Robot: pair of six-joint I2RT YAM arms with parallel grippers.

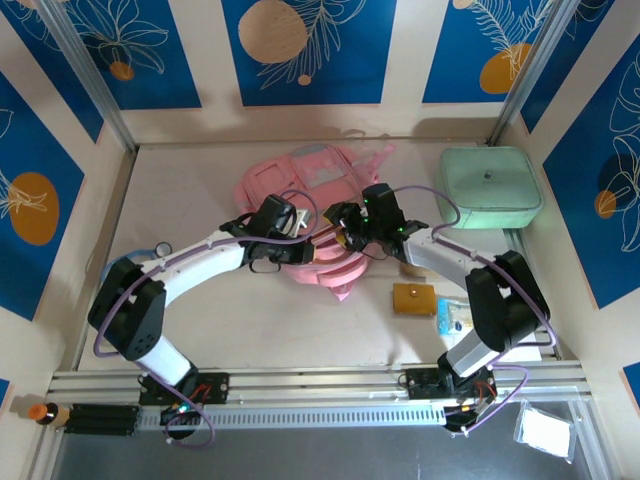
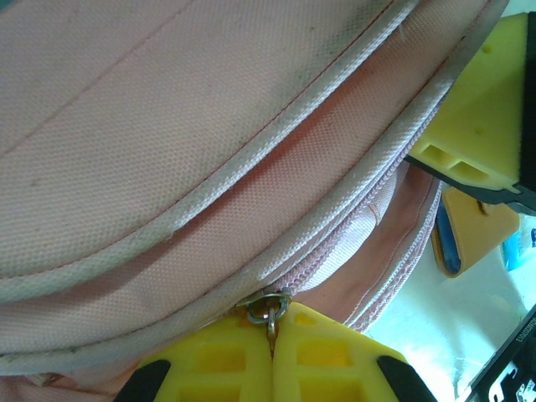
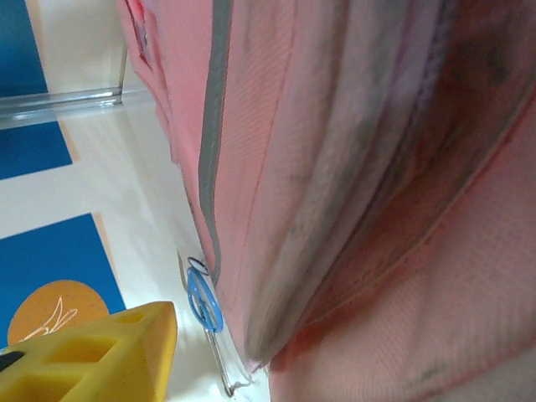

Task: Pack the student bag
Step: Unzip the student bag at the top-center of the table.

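Note:
The pink student bag lies in the middle of the table, with both grippers at its near edge. My left gripper is shut, and in the left wrist view its yellow fingertips pinch the metal zipper pull of the bag. My right gripper is at the bag's right side. In the right wrist view one yellow finger stands clear of the pink fabric, and the other finger is hidden behind it. A blue ring lies on the table, left of the bag and apart from it.
A mint-green rounded case sits at the back right. An orange-brown wallet and a small blue packet lie near the right arm's base. The wallet also shows beside the bag in the left wrist view.

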